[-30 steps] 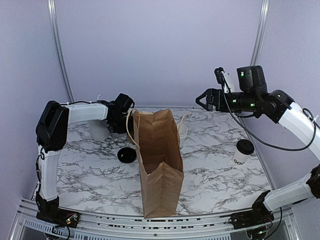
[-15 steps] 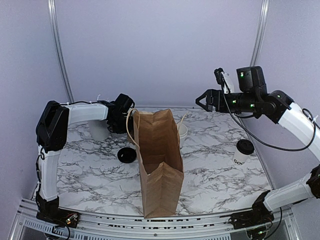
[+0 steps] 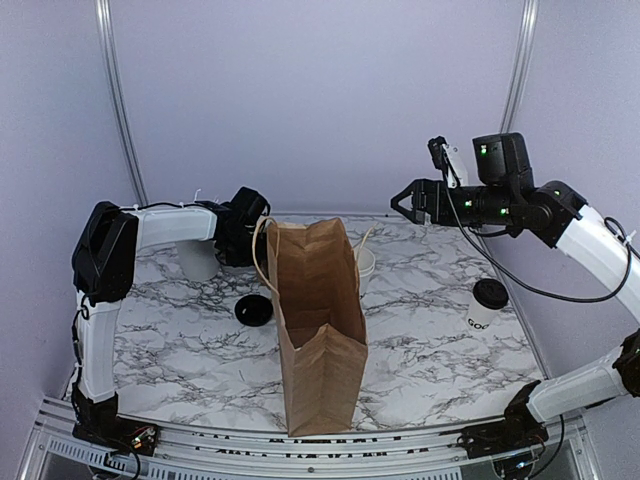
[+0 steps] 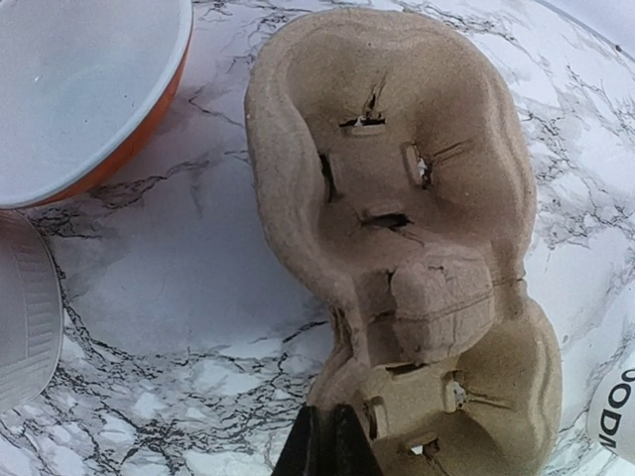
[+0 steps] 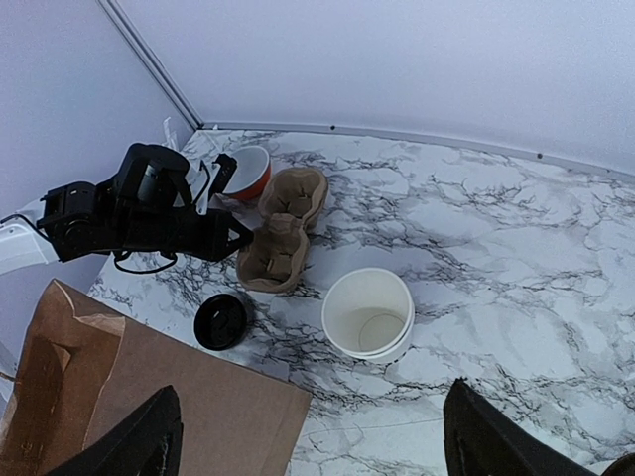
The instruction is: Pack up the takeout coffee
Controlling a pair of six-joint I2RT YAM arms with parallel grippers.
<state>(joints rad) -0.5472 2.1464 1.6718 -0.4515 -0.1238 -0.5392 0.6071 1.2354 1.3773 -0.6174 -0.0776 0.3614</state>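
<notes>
- takeout coffee (image 3: pixel 488 305) stands upright on the marble table (image 3: pixel 430 370), right side, near the right edge. Black dome lid on, lettering faces the front.
- nothing is touching it. It's well apart from both hands and from the bag.
- right hand (image 3: pixel 401 203) is up in the air above the table's far right, well above and behind the coffee. It points left with its fingers spread wide and holds nothing. In its wrist view the two fingertips sit at opposite bottom corners.
- brown paper bag (image 3: pixel 320 330) stands upright mid-table, mouth open and handles up. It's between the coffee and the left arm.
- lidless white cup (image 5: pixel 367 312) is upright and empty, just behind the bag's far right corner.
- loose black lid (image 5: pixel 220 322) lies flat on the table, just left of the bag.
- left hand (image 4: pixel 321 448) is low at the far left, behind the bag's top corner. Its fingers are pressed together at the near rim of the pulp cup carrier (image 4: pixel 397 238) and look to be pinching that rim.
- carrier lies flat on the table, a two-pocket piece with both pockets empty.
- orange bowl (image 4: pixel 89 89) with a white inside sits just beyond the carrier, near the back corner.
- a second lidless white cup (image 3: pixel 197 260) stands behind the left arm's forearm.
</notes>
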